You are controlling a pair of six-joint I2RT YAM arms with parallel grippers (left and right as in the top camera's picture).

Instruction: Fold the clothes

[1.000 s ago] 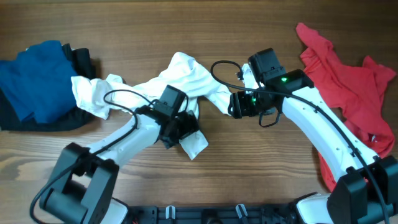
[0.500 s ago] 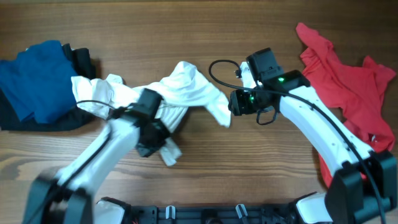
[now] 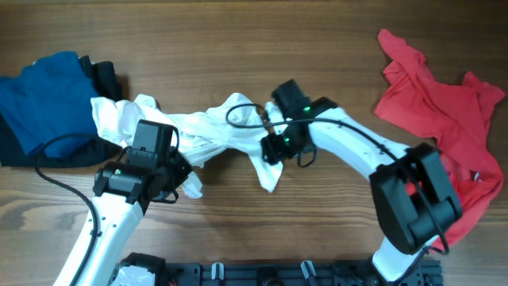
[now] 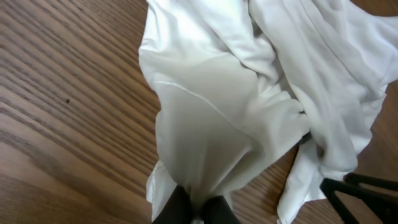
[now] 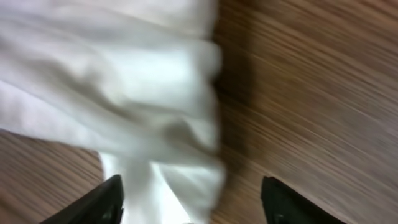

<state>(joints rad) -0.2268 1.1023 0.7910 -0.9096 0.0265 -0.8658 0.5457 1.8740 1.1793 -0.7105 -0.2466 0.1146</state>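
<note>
White-cloth work, nearest first: has snapped left claw (image 4: 196,211) fully closed on the near hem of the white T-shirt (image 3: 230,111), lifting it off the worktop (image 3: 317,48) within the last second. Has swung right claw (image 5: 193,196) in over the hanging flap, jaws wide, straddling cloth, gripping nothing. Means spreading only begun, with shirt bunched mid-worktop; calls for a second corner grip before any fold. Leaves blue garment (image 3: 48,103) and red garment (image 3: 436,95) beyond, far left and far right, untouched
</note>
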